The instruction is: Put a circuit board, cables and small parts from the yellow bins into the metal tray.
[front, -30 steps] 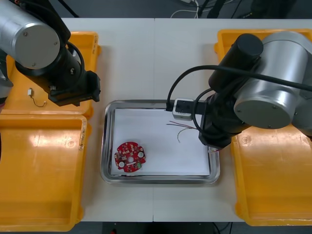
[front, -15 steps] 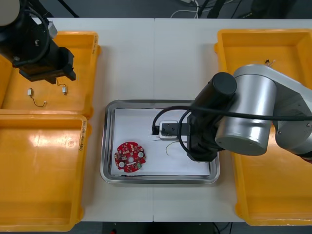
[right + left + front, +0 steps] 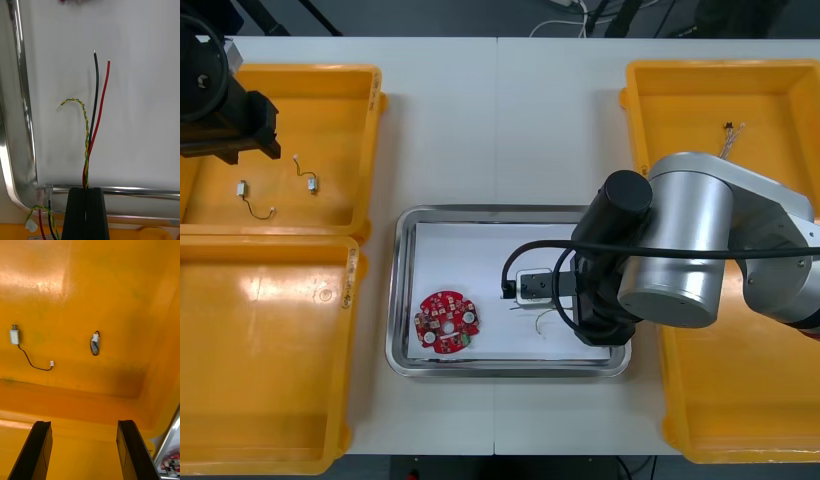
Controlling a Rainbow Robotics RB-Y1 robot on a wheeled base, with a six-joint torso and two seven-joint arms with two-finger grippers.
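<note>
Right arm blocks the metal tray's right half.

The left jaws stand wide apart with nothing between them, over the floor of a yellow bin that looks orange here. Two small metal parts lie on that floor, well apart from each other. The first small metal part sits toward the frame's edge, and a thin black wire curves from it to a white plug. The second small metal part lies near the middle of the frame, its short black wire looped tight beside it. The bin's near wall crosses just beyond the jaw tips. In the corner of the frame beside one jaw shows the metal tray, with the red circuit board inside it.
</note>
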